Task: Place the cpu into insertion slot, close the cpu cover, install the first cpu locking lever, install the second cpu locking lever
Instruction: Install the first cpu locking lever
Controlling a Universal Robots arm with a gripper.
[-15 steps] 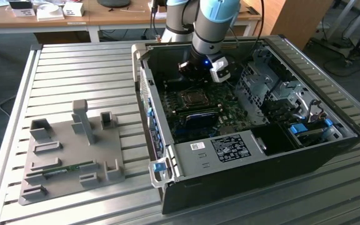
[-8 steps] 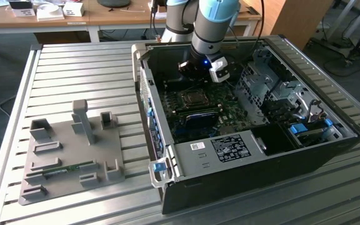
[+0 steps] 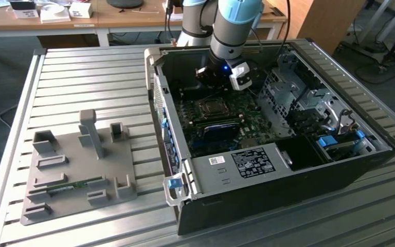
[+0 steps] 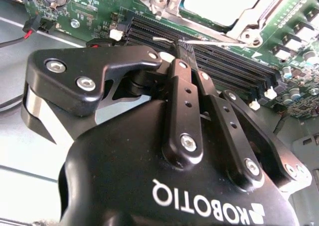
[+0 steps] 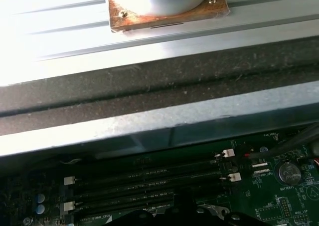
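The open computer case (image 3: 266, 170) lies on the slatted table, with my arm reaching into it. In the exterior view my gripper (image 3: 215, 83) hangs just behind the insertion slot (image 3: 211, 107) on the green motherboard. In the second wrist view the cpu (image 4: 214, 1) shows its silver top inside the socket. The silvery cpu cover (image 4: 251, 25) lies down around it. My gripper (image 4: 180, 49) has its black fingers (image 4: 185, 94) shut together, and the tips touch a thin silver locking lever (image 4: 219, 42) that runs along the socket's edge above the memory slots.
Long black memory slots (image 4: 234, 69) lie beside the socket. The case's walls (image 3: 158, 98) and a metal drive cage (image 3: 300, 98) hem in the board. A grey fixture plate (image 3: 74, 164) with upright holders sits at the exterior view's left. Desks stand behind the table.
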